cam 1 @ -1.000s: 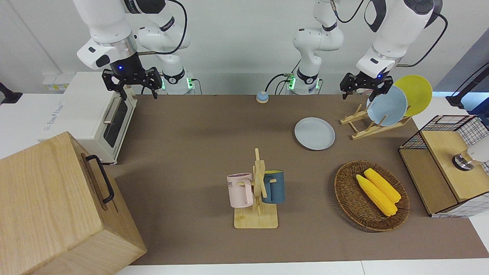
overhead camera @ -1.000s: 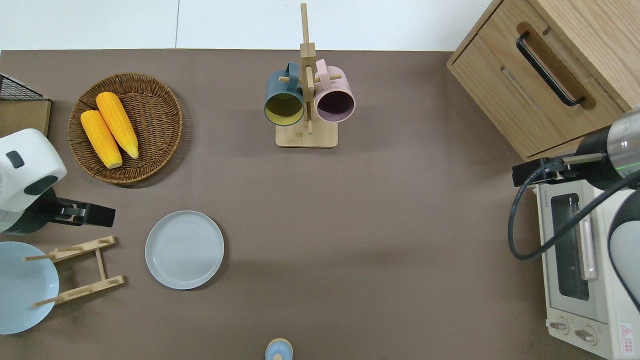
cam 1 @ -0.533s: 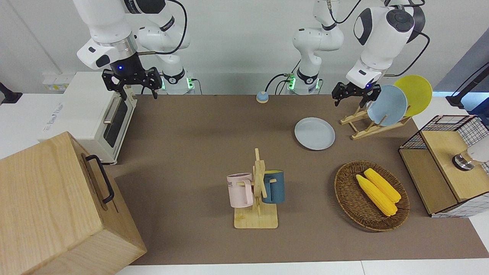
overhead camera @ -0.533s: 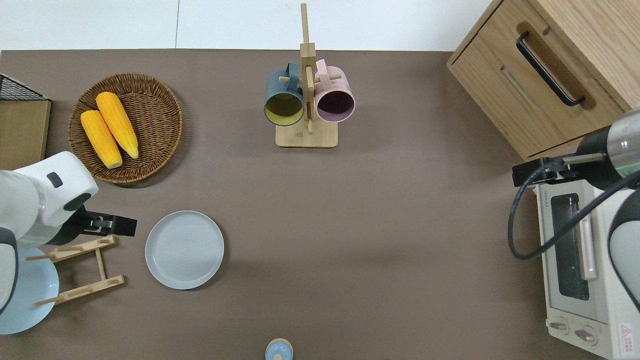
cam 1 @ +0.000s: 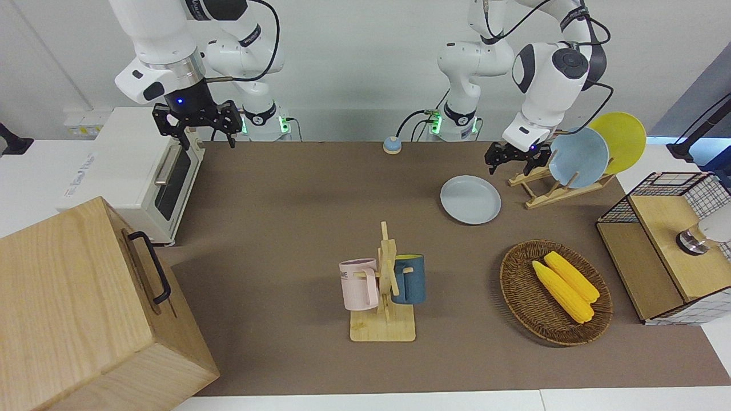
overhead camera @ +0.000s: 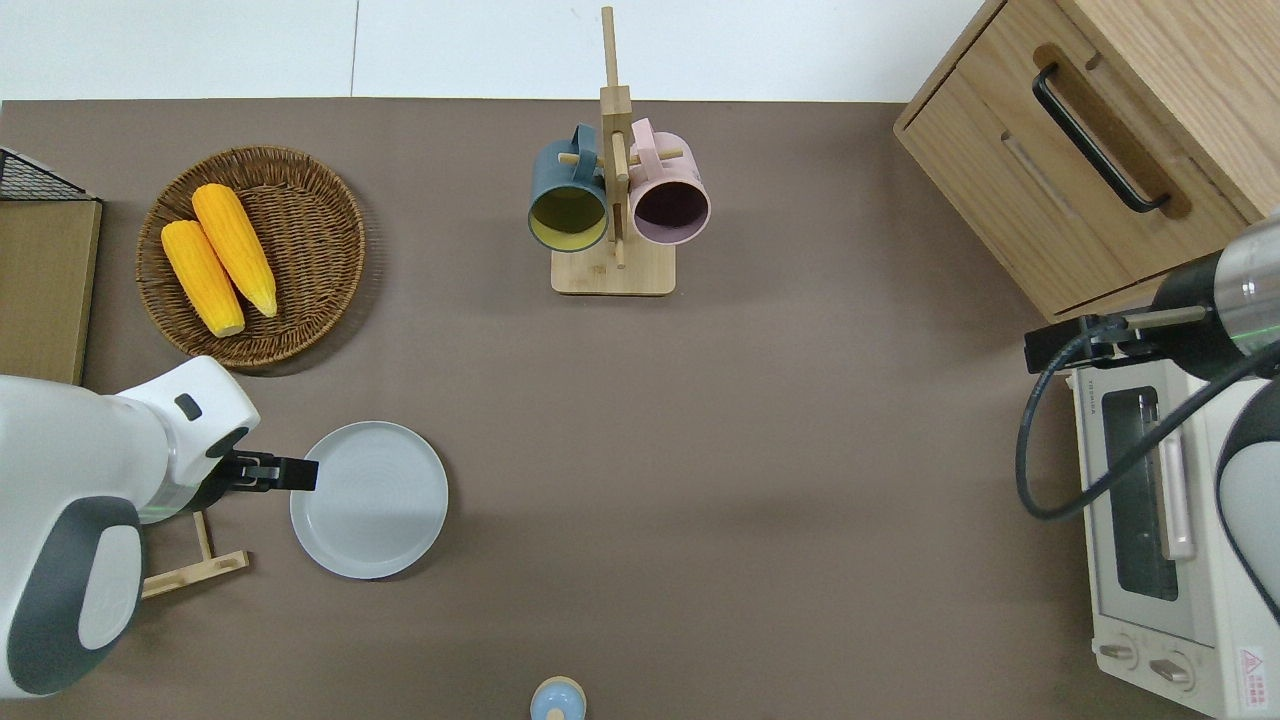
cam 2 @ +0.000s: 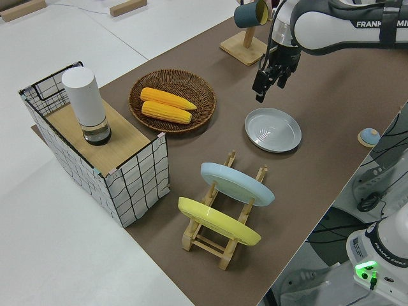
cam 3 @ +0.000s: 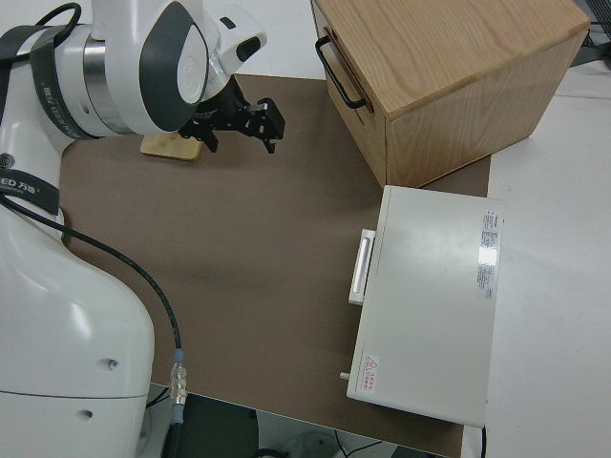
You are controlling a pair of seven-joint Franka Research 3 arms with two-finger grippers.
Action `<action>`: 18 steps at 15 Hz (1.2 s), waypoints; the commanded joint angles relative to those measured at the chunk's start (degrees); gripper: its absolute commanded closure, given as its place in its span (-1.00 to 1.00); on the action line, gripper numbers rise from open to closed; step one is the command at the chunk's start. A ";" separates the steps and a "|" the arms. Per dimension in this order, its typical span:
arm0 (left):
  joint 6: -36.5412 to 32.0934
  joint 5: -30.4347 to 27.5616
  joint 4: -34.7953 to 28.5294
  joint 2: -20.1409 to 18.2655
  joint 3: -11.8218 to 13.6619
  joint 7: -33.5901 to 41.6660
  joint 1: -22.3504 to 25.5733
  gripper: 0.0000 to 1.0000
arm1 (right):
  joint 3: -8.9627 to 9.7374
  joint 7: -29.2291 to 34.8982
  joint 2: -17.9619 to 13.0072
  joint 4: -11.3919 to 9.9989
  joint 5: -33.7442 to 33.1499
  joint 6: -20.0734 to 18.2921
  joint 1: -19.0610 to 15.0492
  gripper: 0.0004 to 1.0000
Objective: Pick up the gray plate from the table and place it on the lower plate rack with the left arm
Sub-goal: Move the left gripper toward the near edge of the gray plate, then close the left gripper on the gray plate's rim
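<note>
The gray plate (cam 1: pixel 470 200) lies flat on the brown table (cam 1: pixel 297 217), beside the lower plate rack (cam 1: pixel 549 192) and toward the table's middle from it. It also shows in the overhead view (overhead camera: pixel 370 500) and the left side view (cam 2: pixel 273 129). The rack (cam 2: pixel 224 255) holds a light blue plate (cam 1: pixel 578 158) and a yellow plate (cam 1: pixel 619 140) on edge. My left gripper (overhead camera: pixel 292 473) is open and empty. It hangs over the plate's rim on the side toward the rack, as the front view (cam 1: pixel 512 164) and the left side view (cam 2: pixel 264 86) also show. My right gripper (cam 1: pixel 197 134) is open and parked.
A wicker basket (overhead camera: pixel 305 260) with two corn cobs lies farther from the robots than the plate. A mug tree (overhead camera: pixel 612 200) holds a blue and a pink mug. A wooden drawer box (cam 1: pixel 74 308), a toaster oven (cam 1: pixel 131 171), a wire crate (cam 1: pixel 668 240) and a small blue bell (cam 1: pixel 392 145) stand around.
My left arm has come almost straight down; its gripper now hangs over the gray plate's rim. The plate and the right arm have not moved.
</note>
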 commanded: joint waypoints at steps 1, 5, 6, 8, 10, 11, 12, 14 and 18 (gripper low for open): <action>7.01 0.70 -7.28 -2.63 0.28 -0.99 0.10 -1.00 | 1.23 0.77 0.56 1.17 -0.18 -0.94 -1.21 -0.97; 15.80 0.70 -13.17 -1.93 0.99 -0.46 0.54 -1.00 | 1.23 0.77 0.56 1.17 -0.18 -0.94 -1.29 -0.97; 16.95 0.70 -13.88 -1.75 0.99 -0.20 1.15 -1.00 | 1.23 0.77 0.56 1.17 -0.18 -0.94 -1.29 -0.97; 18.19 0.70 -14.76 -1.14 0.99 -0.20 1.60 -1.00 | 1.23 0.77 0.56 1.17 -0.18 -0.94 -1.29 -0.97; 20.03 0.70 -16.16 -0.70 0.99 -0.20 1.77 -1.00 | 1.23 0.77 0.56 1.17 -0.18 -0.94 -1.21 -0.97; 21.52 0.70 -16.87 -0.09 0.99 -0.20 1.95 -1.00 | 1.23 0.77 0.56 1.17 -0.18 -0.94 -1.29 -0.97; 22.75 0.70 -17.57 0.44 0.99 -0.20 1.95 -1.00 | 1.23 0.77 0.56 1.25 -0.18 -0.94 -1.29 -0.97; 26.00 0.70 -18.80 2.02 0.99 -0.20 2.12 -1.00 | 1.23 0.77 0.56 1.17 -0.18 -0.94 -1.29 -0.97; 28.82 0.70 -19.25 4.75 0.99 -0.20 2.91 -0.99 | 1.23 0.77 0.56 1.17 -0.18 -0.94 -1.29 -0.97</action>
